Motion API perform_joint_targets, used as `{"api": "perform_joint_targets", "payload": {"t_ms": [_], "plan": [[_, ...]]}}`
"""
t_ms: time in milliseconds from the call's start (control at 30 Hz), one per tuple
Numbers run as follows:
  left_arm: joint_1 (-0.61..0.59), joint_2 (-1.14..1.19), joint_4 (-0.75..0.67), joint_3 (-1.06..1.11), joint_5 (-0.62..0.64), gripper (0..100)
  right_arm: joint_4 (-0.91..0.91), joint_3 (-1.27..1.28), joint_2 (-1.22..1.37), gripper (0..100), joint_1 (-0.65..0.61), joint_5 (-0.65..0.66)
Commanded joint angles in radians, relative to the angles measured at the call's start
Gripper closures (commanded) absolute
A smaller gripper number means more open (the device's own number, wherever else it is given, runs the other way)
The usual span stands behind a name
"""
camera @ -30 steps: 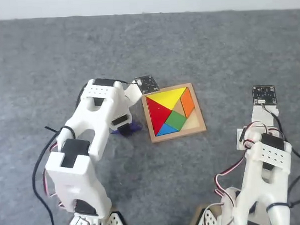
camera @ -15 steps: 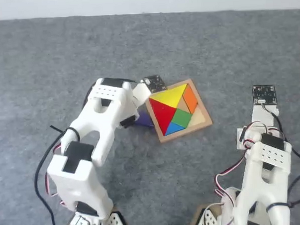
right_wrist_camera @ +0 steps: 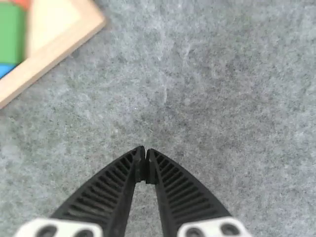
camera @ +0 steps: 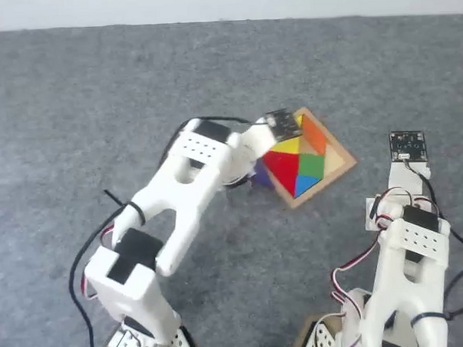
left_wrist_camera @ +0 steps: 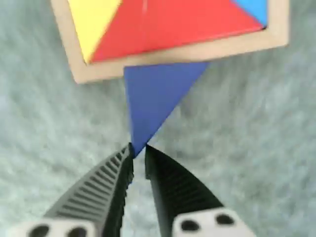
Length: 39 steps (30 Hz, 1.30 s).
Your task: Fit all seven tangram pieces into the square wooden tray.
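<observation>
- Tray (camera: 328, 185): shoved rightward and rotated since a second ago.
- Left gripper (left_wrist_camera: 138, 148): apparently pinching the blue triangle (left_wrist_camera: 155, 94) by its tip; the piece butts the tray rim and is still outside.
- Right gripper (right_wrist_camera: 145, 165): closed, empty, parked over carpet (right_wrist_camera: 222, 89).

Under me the tabletop (camera: 97, 95) wears a grey, fuzzy, felt-like covering, mottled lighter and darker, which spreads across all my working ground. Along its far edge runs a pale, plain band (camera: 224, 3), wall or backdrop I cannot tell, meeting the grey in a straight line.
</observation>
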Motion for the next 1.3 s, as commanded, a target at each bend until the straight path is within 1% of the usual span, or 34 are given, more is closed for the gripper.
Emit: {"api": "perform_joint_targets", "payload": {"t_ms": [0,100,233,333,367,433,533,667,800,967,1067,1133,1267], "plan": [[0.074,-0.060,0.034,-0.153,0.041,98,-0.018,-0.005,-0.019,98.9,-0.010,0.012],[0.110,-0.058,0.029,-0.228,0.052,98,-0.018,-0.005,-0.019,98.9,-0.008,0.012],[0.152,-0.012,-0.060,-0.252,0.101,98,-0.018,-0.005,-0.019,98.9,-0.005,0.012],[0.153,0.052,-0.094,-0.255,0.127,97,-0.016,-0.005,-0.019,98.9,-0.005,0.012],[0.149,0.069,-0.094,-0.259,0.143,96,-0.016,-0.005,-0.019,98.9,-0.005,0.012],[0.104,0.074,-0.091,-0.262,0.172,90,-0.016,-0.005,-0.019,98.9,-0.005,0.012],[-0.006,0.084,-0.075,-0.274,0.261,84,-0.016,-0.005,-0.019,98.9,-0.005,0.012],[-0.126,0.137,-0.071,-0.286,0.361,82,-0.018,-0.005,-0.019,98.9,-0.010,0.012],[-0.167,0.245,-0.064,-0.344,0.470,79,-0.018,-0.005,-0.019,98.9,-0.010,0.012],[-0.164,0.397,0.014,-0.495,0.482,77,-0.018,-0.005,-0.019,98.9,-0.010,0.012],[-0.164,0.486,0.114,-0.611,0.479,77,-0.018,-0.005,-0.019,98.9,-0.010,0.012],[-0.164,0.546,0.184,-0.685,0.451,77,-0.018,-0.005,-0.019,98.9,-0.010,0.012],[-0.170,0.608,0.302,-0.826,0.445,77,-0.018,-0.005,-0.019,98.9,-0.010,0.012]]}}
